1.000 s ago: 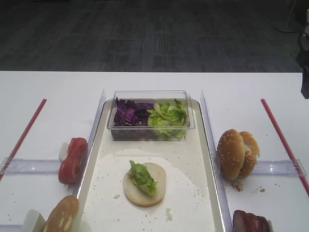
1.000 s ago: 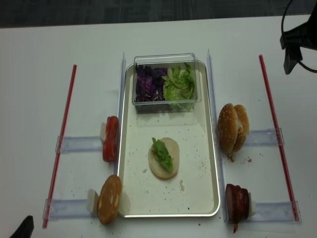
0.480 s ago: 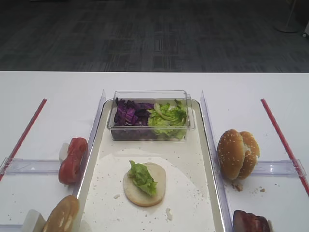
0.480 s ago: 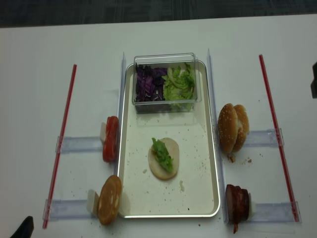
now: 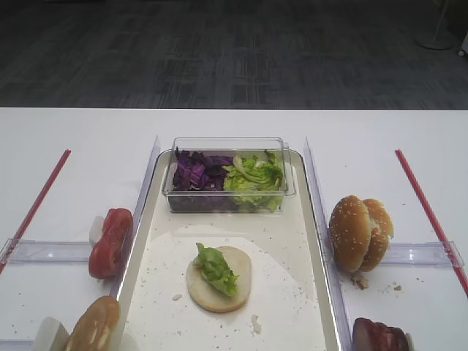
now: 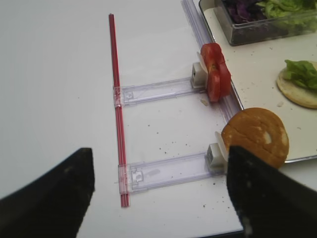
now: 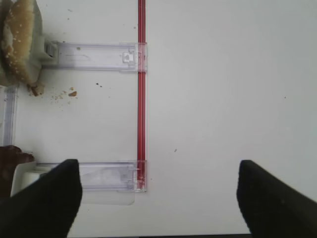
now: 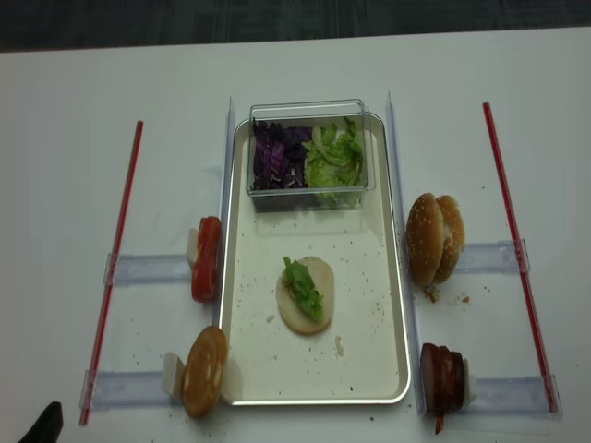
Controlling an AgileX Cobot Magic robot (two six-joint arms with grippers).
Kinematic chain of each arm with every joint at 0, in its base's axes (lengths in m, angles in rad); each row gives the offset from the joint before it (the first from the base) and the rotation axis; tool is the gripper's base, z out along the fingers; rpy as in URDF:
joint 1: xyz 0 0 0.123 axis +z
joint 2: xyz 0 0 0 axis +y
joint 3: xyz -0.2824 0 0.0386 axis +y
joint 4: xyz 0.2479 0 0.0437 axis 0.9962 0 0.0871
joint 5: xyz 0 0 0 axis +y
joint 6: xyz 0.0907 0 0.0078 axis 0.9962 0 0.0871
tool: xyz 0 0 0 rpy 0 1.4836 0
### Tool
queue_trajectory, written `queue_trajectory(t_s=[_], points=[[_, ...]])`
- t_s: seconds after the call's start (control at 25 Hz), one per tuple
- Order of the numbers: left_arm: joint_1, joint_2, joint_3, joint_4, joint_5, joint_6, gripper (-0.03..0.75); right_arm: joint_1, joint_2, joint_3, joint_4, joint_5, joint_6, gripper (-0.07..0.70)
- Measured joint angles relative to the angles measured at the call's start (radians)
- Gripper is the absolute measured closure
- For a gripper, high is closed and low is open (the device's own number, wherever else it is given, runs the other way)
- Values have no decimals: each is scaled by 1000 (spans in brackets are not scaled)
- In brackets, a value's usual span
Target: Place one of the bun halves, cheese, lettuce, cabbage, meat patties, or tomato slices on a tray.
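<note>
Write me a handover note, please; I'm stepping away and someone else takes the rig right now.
Right gripper: open, empty, over bare table outside the right red strip.
Left gripper: open, empty, over the table left of the tray.
On the tray: pale bun round with lettuce on it, behind it the clear tub of cabbage and lettuce.
Still off the tray: tomato slices, orange-brown round, sesame bun halves, meat patties.
Left: your call on the next layer.
</note>
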State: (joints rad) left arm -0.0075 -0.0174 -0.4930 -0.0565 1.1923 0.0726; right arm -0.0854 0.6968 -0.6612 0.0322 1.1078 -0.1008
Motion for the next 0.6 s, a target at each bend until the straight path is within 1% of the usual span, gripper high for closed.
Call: queue_trajectory(t_s=[0.2,0.36,0.44,0.6], points=[[0,0,0,0,0,0,207,0,-152,81,10,-2,2,-14],[0,0,0,0,0,0,207,0,-256,130,15,22,20,-14],[0,0,0,0,0,0,207,0,-308,150,15,34,32,-11],[0,0,0,0,0,0,207,0,-398,161,15,36,44,12]])
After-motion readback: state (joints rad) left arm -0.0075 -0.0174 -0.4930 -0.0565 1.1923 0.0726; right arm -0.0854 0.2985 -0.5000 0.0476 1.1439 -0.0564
